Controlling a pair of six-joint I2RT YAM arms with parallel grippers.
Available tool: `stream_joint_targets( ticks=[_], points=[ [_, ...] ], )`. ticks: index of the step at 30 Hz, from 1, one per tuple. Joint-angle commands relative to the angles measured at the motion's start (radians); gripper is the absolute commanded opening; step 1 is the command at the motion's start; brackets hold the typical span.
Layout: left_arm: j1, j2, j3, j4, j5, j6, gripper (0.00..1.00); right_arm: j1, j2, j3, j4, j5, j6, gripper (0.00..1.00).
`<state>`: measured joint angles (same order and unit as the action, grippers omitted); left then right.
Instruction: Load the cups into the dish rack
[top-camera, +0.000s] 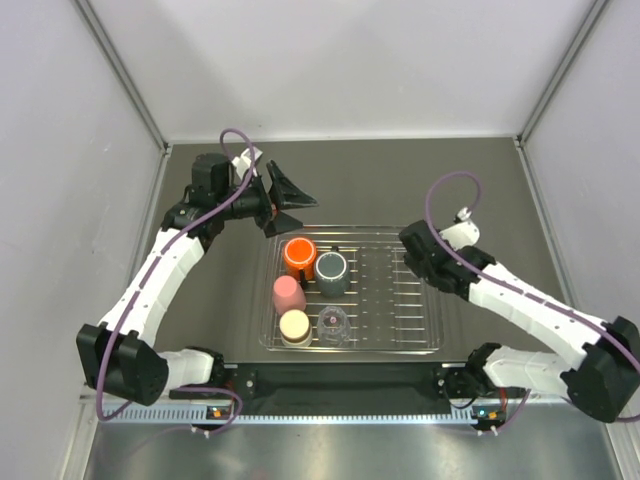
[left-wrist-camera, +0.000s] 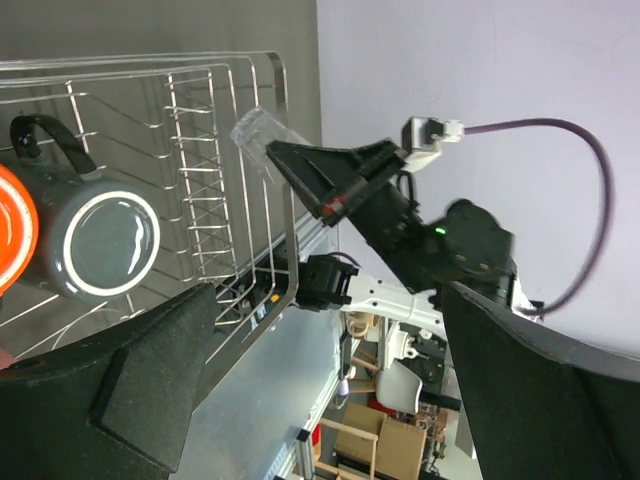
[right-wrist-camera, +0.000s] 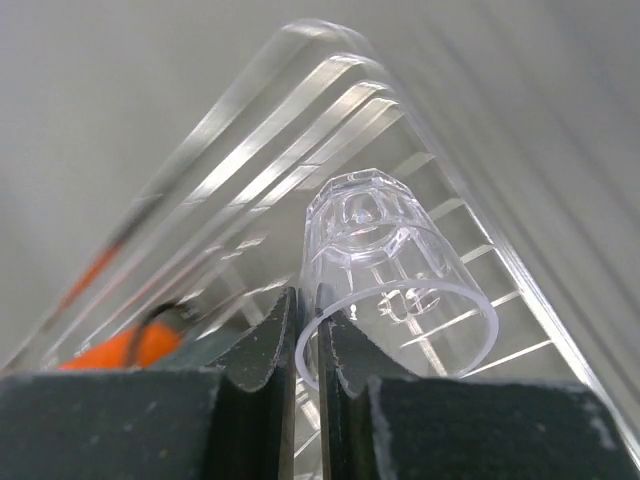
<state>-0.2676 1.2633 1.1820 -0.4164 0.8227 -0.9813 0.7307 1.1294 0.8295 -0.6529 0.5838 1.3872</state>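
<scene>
Right pincer (right-wrist-camera: 308, 305) on clear cup (right-wrist-camera: 385, 250) rim, base-end forward.

Five cups (top-camera: 331, 270) stand in the dish rack's (top-camera: 400, 290) left half.

The top view is bright and sharp, with soft shadows. In the right wrist view the dish rack (right-wrist-camera: 290, 130) looks blurry and the clear cup (right-wrist-camera: 385, 250) shines white.
</scene>
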Motion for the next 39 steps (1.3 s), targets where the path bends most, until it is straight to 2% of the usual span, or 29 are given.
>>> stream_joint_targets(
  ticks=[1,3,4,7,8,9,11,13,14,16,19,21,23,30,39],
  points=[
    [-0.002,-0.018,0.037,0.132,0.026,-0.045,0.99,0.015,-0.085,0.152,-0.008,-0.016,-0.193,0.0],
    [-0.002,-0.01,0.028,0.223,0.053,-0.097,0.99,0.013,-0.118,0.21,0.034,-0.099,-0.308,0.0],
    [-0.004,-0.01,0.028,0.313,0.061,-0.115,0.99,0.01,-0.128,0.226,0.094,-0.142,-0.429,0.0],
    [-0.016,0.008,0.027,0.474,0.099,-0.204,0.99,-0.031,-0.169,0.255,0.229,-0.39,-0.612,0.0],
    [-0.025,0.03,0.031,0.569,0.111,-0.227,0.99,-0.045,-0.181,0.252,0.266,-0.545,-0.652,0.0],
    [-0.054,0.042,0.048,0.614,0.133,-0.258,0.99,-0.071,-0.213,0.237,0.315,-0.628,-0.706,0.0],
    [-0.103,0.082,0.082,0.651,0.138,-0.251,0.99,-0.103,-0.249,0.209,0.431,-0.816,-0.721,0.0],
    [-0.191,0.111,0.152,0.645,0.133,-0.194,0.99,-0.177,-0.302,0.154,0.516,-0.931,-0.68,0.0],
    [-0.22,0.135,0.172,0.633,0.125,-0.153,0.99,-0.209,-0.312,0.131,0.589,-1.049,-0.66,0.0],
    [-0.277,0.153,0.209,0.604,0.095,-0.116,0.99,-0.302,-0.321,0.128,0.618,-1.148,-0.616,0.0],
    [-0.303,0.168,0.212,0.636,0.066,-0.094,0.99,-0.395,-0.313,0.129,0.702,-1.358,-0.554,0.0],
    [-0.317,0.174,0.225,0.637,0.056,-0.077,0.99,-0.437,-0.306,0.12,0.789,-1.429,-0.49,0.0],
    [-0.326,0.195,0.24,0.625,0.056,-0.066,0.99,-0.455,-0.307,0.112,0.806,-1.481,-0.47,0.0],
    [-0.387,0.219,0.278,0.565,0.033,-0.027,0.98,-0.499,-0.344,0.066,0.868,-1.527,-0.41,0.0],
    [-0.424,0.225,0.297,0.513,0.042,0.003,0.84,-0.54,-0.37,0.014,0.966,-1.524,-0.337,0.0]
  ],
)
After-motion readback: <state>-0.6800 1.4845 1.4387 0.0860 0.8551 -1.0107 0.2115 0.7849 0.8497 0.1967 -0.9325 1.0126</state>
